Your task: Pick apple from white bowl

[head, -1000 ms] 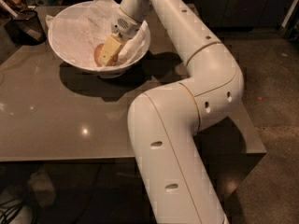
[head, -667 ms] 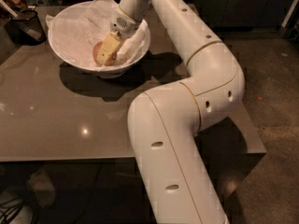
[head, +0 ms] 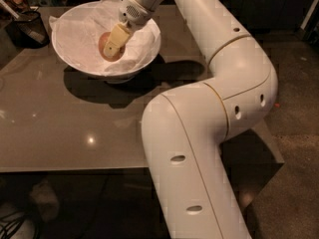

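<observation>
The white bowl (head: 144,46), lined with crumpled white paper, stands on the grey table at the back left. The apple (head: 103,45), reddish-orange, is held just off the bowl's bottom. My gripper (head: 113,43) reaches down into the bowl from the upper right and holds the apple, covering its right side. My white arm runs from the bowl across the right half of the view.
A dark mesh cup (head: 27,26) with items in it stands at the table's far left, close to the bowl. The grey table (head: 55,128) reaches to a front edge low in the view. Dark floor lies to the right.
The gripper and the apple sit slightly higher in the bowl than a second ago. The bowl has stayed in place.
</observation>
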### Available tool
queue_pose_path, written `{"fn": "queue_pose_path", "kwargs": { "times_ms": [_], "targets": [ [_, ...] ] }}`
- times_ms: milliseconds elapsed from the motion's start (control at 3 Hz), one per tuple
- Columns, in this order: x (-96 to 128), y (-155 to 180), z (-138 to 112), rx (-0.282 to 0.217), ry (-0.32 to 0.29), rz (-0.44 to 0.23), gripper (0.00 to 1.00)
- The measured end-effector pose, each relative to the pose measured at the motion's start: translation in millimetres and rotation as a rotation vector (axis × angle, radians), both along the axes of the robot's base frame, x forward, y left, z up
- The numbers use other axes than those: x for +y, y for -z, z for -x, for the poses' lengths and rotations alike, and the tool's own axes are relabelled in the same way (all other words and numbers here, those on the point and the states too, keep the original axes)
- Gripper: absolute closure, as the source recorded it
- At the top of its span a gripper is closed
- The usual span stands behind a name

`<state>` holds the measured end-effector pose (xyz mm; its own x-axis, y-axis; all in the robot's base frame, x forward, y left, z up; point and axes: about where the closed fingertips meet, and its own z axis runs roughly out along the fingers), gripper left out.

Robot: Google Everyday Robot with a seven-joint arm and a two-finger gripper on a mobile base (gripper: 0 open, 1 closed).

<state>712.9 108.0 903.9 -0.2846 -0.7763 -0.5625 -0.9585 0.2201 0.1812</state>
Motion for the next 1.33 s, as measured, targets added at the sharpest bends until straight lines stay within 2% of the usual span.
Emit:
{"fn": "queue_pose_path", "kwargs": {
  "times_ms": [333,667,1333],
  "targets": [
    [-1,-15,9,-0.021,-0.026,-0.008,1.0],
    [-1,-42,29,-0.053,-0.09,-0.029,1.0],
    [-6,-87,68,-0.101,-0.168,-0.041,1.0]
  ]
}}
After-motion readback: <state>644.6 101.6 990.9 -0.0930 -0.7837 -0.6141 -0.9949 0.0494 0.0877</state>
